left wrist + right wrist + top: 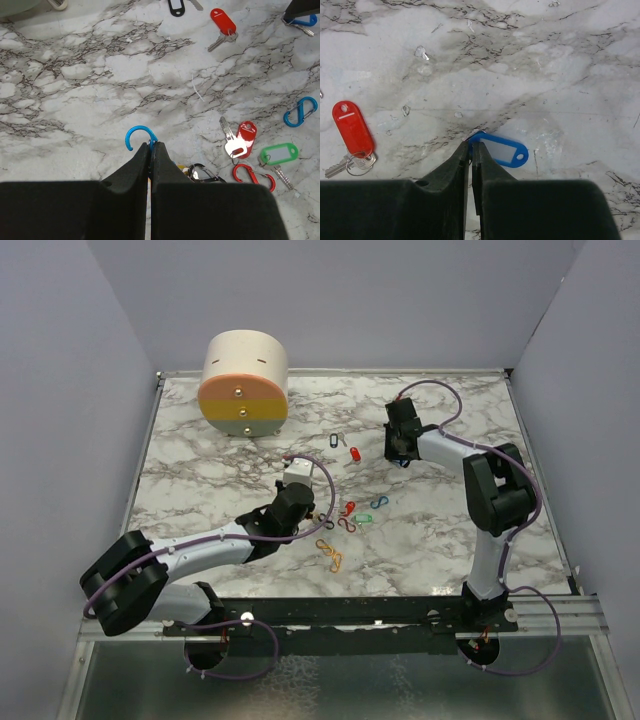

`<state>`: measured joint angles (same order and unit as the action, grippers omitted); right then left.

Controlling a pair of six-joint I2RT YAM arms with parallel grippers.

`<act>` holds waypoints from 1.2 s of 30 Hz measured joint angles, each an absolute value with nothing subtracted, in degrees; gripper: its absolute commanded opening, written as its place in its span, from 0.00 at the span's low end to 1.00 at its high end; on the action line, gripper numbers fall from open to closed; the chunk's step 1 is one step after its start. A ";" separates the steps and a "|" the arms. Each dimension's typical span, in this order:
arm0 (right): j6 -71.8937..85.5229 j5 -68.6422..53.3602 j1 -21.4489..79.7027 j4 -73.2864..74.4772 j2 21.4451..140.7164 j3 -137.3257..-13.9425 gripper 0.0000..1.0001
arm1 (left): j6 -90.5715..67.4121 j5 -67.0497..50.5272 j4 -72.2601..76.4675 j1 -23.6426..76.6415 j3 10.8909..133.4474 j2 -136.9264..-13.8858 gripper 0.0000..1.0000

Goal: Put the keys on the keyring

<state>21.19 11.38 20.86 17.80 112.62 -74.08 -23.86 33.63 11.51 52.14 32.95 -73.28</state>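
Left gripper (pixel 151 146) is clamping a blue clip (pixel 139 129) at its tips; right gripper (pixel 471 145) is pinching the blue tag (pixel 502 151) by its end.

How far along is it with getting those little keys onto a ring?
Early, by the look of it. Done: nothing visible. In hand: the left fingers pinch a blue clip whose hook carries nothing, and the right fingers pinch the end of a blue tag. Left: the green tag, red clip, second blue clip and orange clips all lie loose.
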 measured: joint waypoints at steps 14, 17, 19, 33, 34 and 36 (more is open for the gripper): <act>20.73 11.18 20.86 17.17 107.70 -71.16 0.01 | -23.86 33.23 11.55 52.14 32.95 -73.08 0.00; 19.79 9.91 20.86 15.35 103.28 -67.94 0.01 | -23.83 32.25 11.81 52.14 32.97 -73.08 0.00; 18.87 8.29 20.86 13.80 99.85 -65.41 0.01 | -23.77 31.38 12.36 52.12 32.99 -73.08 0.00; 12.73 -11.92 20.88 -0.21 81.32 -49.41 0.01 | -22.20 24.64 17.85 52.14 38.09 -75.83 0.00; 12.58 -13.34 20.95 -0.93 80.95 -48.45 0.01 | -22.06 24.34 18.24 52.14 38.52 -76.25 0.00; 12.38 -15.42 21.37 -2.15 80.18 -46.87 0.01 | -21.85 23.73 18.90 52.14 39.44 -77.17 0.00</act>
<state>12.38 -15.42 21.37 -2.15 80.18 -46.87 -21.85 23.73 18.90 52.14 39.44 -77.17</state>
